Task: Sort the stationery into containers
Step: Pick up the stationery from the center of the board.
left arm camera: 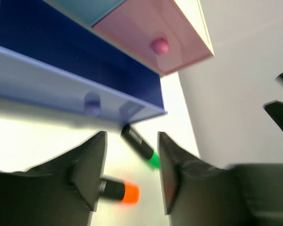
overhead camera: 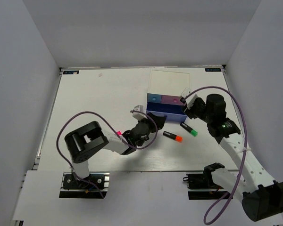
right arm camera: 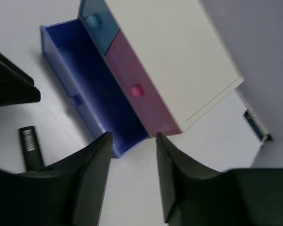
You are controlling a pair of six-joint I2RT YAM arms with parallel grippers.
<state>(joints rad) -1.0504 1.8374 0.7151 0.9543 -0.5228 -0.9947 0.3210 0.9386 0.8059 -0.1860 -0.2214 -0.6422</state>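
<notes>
Orange marker (overhead camera: 172, 136) | just beside left tool (left arm camera: 132, 136), parted, empty | right tool (right arm camera: 133, 136) likewise

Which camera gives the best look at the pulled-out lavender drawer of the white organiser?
Right wrist: the pulled-out lavender plastic drawer appears almost whole, with front, knob and dark inside. Left wrist shows only its front and part of the inside, blurred. Top external shows it small, from far above.
</notes>
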